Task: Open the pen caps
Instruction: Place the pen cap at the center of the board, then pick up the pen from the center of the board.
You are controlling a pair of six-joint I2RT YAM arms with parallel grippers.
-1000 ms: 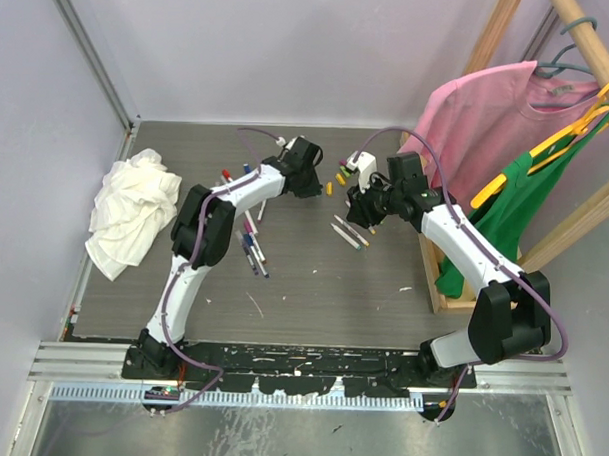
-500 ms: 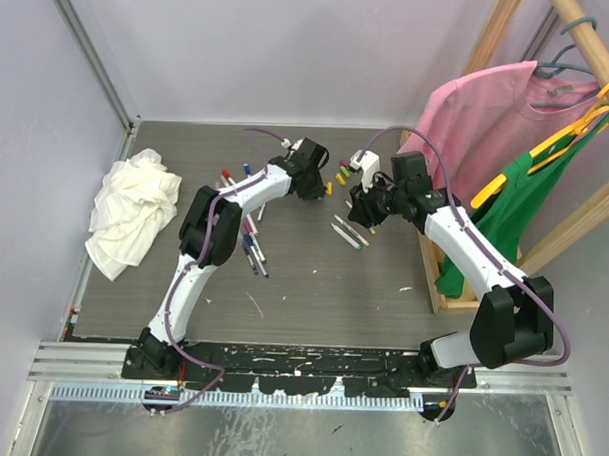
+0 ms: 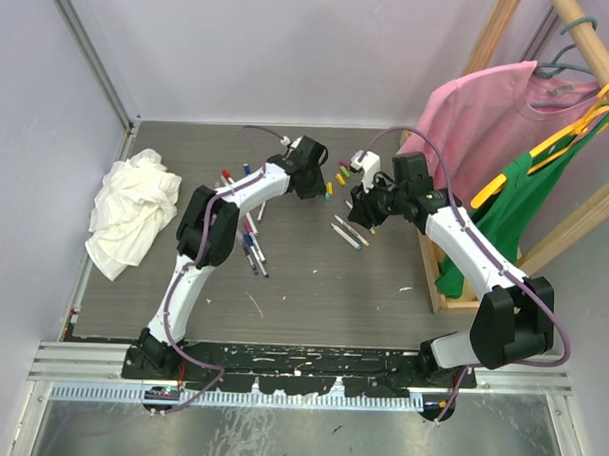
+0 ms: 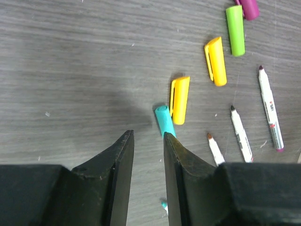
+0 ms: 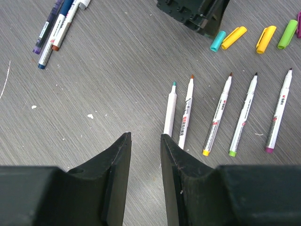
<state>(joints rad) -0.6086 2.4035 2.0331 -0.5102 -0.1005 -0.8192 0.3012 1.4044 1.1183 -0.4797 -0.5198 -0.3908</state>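
On the dark grey, wood-grained table (image 3: 312, 288), scuffed with white flecks and scratches, five loose pen caps (image 4: 215, 61) lie in a slanted row toward the far side: a teal cap (image 4: 163, 120), an orange-yellow one (image 4: 180, 100) touching it, then yellow, green (image 4: 235, 30) and a magenta one (image 4: 249, 7) cut by the frame edge. The left gripper (image 4: 146, 134) hangs low over the near end of this row. Its fingers are slightly parted with only bare table in the gap, and the teal cap lies just past its right fingertip.

The right gripper (image 5: 145, 135) is likewise a little apart and empty, poised above a row of five uncapped pens (image 5: 217, 115) with white barrels lying side by side. More pens, capped (image 5: 56, 23), sit in a cluster nearer the left arm.

Pale lilac walls close in the table. A crumpled white cloth (image 3: 133, 210) rests at its left edge. On the right a wooden rack (image 3: 581, 38) carries a pink shirt (image 3: 489, 114) and a green one (image 3: 515, 210) on hangers. A metal rail (image 3: 300, 368) runs along the near edge under the arm bases.
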